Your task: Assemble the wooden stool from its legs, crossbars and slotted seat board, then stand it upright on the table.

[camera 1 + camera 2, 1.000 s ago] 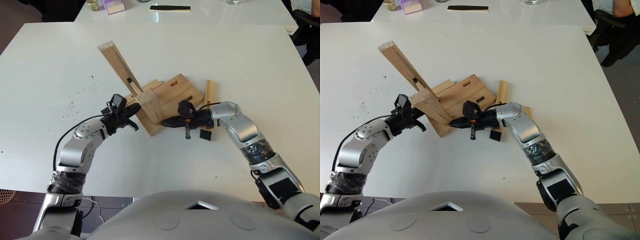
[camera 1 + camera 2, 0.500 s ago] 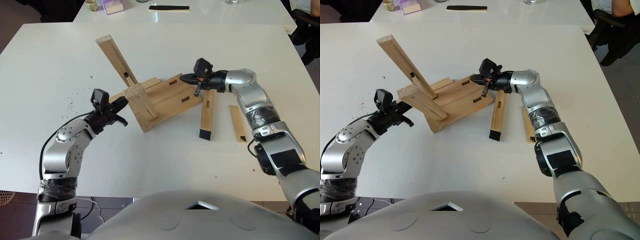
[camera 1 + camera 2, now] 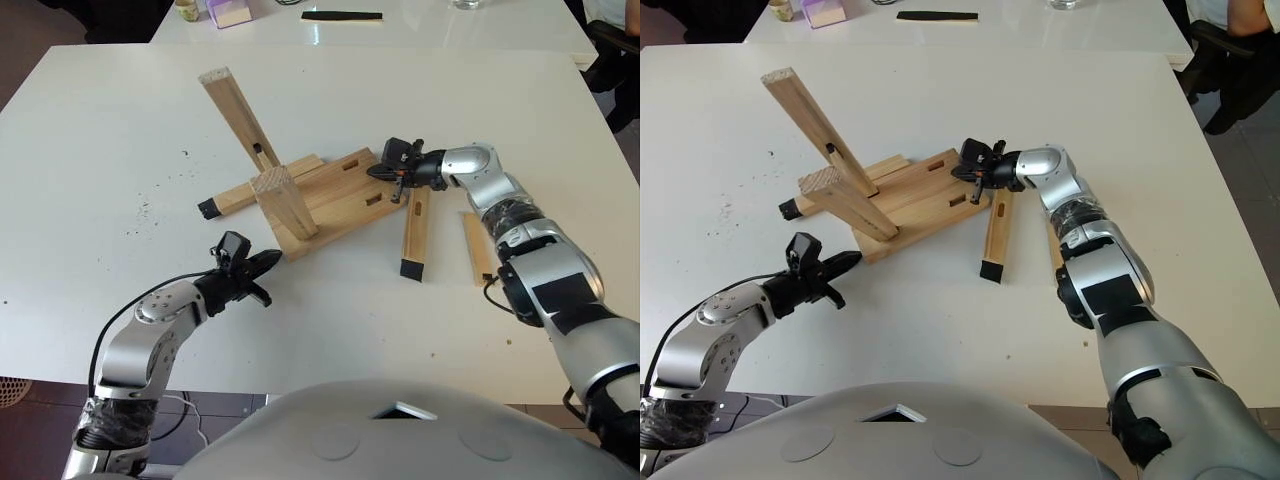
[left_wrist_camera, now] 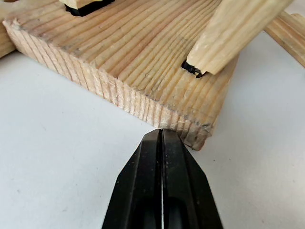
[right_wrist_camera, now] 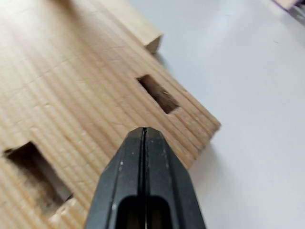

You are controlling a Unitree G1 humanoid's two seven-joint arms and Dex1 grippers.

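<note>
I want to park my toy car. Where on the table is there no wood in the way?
Bare table lies left of the seat board, along the far edge, and on the right past the loose sticks. The middle is crowded: the board with its two fitted legs, the right gripper at its corner, the left gripper near its front corner.

Table: white top (image 3: 500,110).
Middle: slotted seat board (image 3: 340,190), with two legs standing out of it.
Left of board: black-tipped bar (image 3: 232,200), lying flat, partly under the board.
Right: loose leg (image 3: 414,232); short stick (image 3: 476,248) beside it, apart.
Left: dark specks (image 3: 145,210).
</note>
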